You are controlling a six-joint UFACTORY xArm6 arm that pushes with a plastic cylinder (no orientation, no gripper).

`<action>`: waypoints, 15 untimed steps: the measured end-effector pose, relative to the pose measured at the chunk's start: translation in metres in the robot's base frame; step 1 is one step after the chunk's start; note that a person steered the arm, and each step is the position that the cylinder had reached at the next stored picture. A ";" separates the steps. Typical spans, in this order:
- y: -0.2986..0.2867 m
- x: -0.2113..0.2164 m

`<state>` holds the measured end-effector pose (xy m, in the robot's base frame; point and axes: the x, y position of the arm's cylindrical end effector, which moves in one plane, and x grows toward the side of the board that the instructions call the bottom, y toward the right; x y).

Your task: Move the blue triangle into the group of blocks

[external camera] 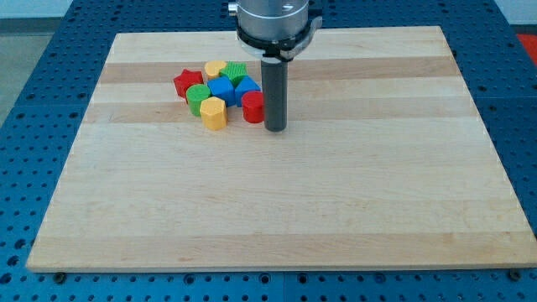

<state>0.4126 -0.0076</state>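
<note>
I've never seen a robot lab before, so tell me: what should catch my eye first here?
A thick dark rod hangs from the view's top, my tip resting on the wooden board. Just to its left a tight cluster of bright blocks crowds together: the red star, the yellow heart, the red cylinder nearly against my tip.

Blocks [220, 91] clustered at the board's [277, 210] upper left, my tip [275, 128] just right (nearly touching)

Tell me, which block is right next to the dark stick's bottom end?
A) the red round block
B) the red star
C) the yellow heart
A: my tip stands just on the view's right of the red round block, at the cluster's right edge.
</note>
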 end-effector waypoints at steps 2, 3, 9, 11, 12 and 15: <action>-0.028 -0.015; -0.031 -0.015; -0.095 0.018; -0.104 0.011; -0.107 0.028; -0.067 0.023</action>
<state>0.4351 -0.0751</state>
